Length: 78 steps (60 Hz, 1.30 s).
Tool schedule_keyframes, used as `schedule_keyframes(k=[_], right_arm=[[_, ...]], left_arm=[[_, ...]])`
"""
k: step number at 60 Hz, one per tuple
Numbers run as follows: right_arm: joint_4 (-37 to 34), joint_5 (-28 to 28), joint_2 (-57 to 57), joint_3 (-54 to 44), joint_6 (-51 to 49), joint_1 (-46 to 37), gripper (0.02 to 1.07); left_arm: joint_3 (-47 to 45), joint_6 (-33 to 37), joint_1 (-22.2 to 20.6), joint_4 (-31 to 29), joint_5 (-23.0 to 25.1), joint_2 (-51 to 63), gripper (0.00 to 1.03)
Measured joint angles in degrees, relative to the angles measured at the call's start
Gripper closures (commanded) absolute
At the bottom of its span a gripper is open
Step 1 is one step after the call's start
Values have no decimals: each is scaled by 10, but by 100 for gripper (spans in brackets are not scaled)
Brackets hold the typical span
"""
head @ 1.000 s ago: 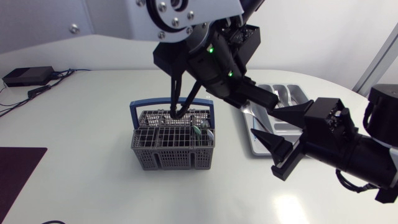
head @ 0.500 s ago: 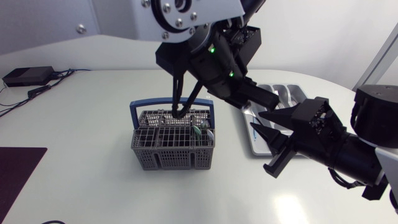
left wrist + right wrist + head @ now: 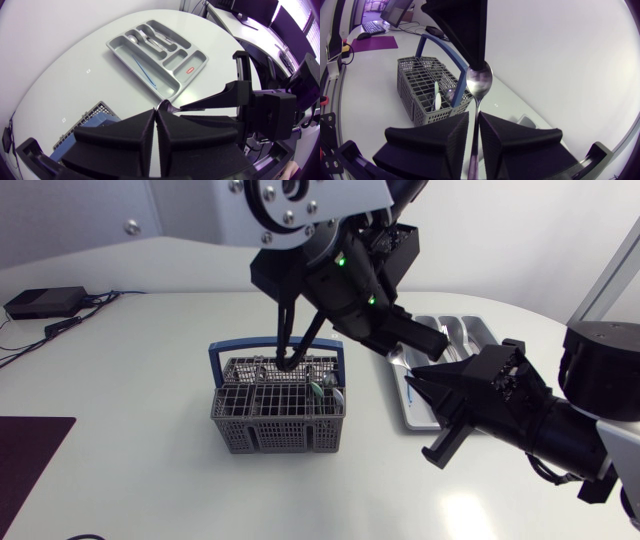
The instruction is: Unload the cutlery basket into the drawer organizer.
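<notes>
A metal spoon hangs between my two grippers above the table, right of the basket. My left gripper is shut on the spoon's bowl; in the right wrist view its fingers pinch the bowl from above. The handle runs down between the fingers of my right gripper, which is shut on it. The grey cutlery basket with a blue handle holds a few pieces. The grey drawer organizer lies behind the right gripper with spoons and a thin blue stick in it.
A black box with cables sits at the back left. A dark mat lies at the left front edge. The left arm's links hang over the basket. Open white tabletop lies in front of the basket.
My right gripper has moved left toward the left gripper and its fingers have closed in around the spoon's handle. The left arm has kept still.
</notes>
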Motion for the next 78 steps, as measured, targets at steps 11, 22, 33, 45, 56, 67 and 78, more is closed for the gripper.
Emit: schedule_keyframes(k=[11, 22, 33, 45, 56, 67, 78], right_arm=[[0, 2, 0, 0, 0, 3, 96], [0, 2, -1, 0, 0, 3, 99], [-1, 2, -3, 0, 0, 3, 99], [-13, -20, -10, -3, -5, 7, 99], [-25, -32, -21, -18, -16, 8, 99], [-41, -72, -39, -36, -49, -8, 98], [-65, -204, -39, -43, -125, -147, 98]], left_arm=[[0, 0, 0, -1, 0, 0, 98], [0, 0, 0, -4, 0, 0, 98], [0, -2, 0, -10, 0, 0, 84], [0, -3, 3, -7, 2, 0, 47], [5, -11, 17, -3, 2, 0, 33], [7, -15, 41, 2, 2, -6, 33], [7, -11, 65, 2, 2, -29, 33]])
